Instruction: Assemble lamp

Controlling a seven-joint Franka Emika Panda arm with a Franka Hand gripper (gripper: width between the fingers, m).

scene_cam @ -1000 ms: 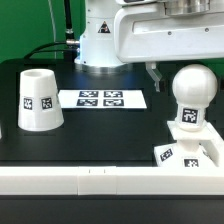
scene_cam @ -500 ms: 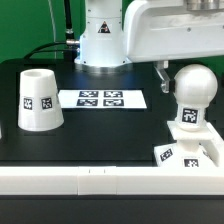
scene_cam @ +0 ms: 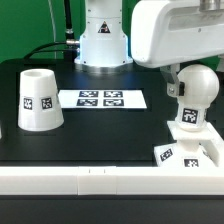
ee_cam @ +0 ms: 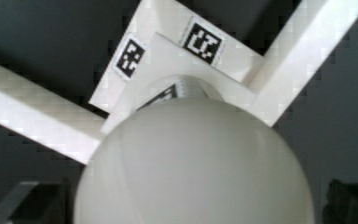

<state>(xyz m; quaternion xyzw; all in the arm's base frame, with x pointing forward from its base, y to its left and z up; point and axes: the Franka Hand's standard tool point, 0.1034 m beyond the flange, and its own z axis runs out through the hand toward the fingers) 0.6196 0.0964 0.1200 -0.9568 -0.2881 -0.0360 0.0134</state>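
Observation:
The round white bulb stands upright with its neck in the flat square stepped base at the exterior view's right. The tapered shade stands apart at the exterior view's left. My gripper is open at bulb height, with one dark finger showing just beside the bulb's left side. In the wrist view the bulb fills the space between my two fingers without visible contact, and the tagged base lies beyond it. My gripper holds nothing.
The marker board lies flat on the black table between the shade and the bulb. The arm's white pedestal stands behind it. A white rail runs along the table's front edge.
My gripper has moved toward the exterior view's right. The lamp parts have not moved.

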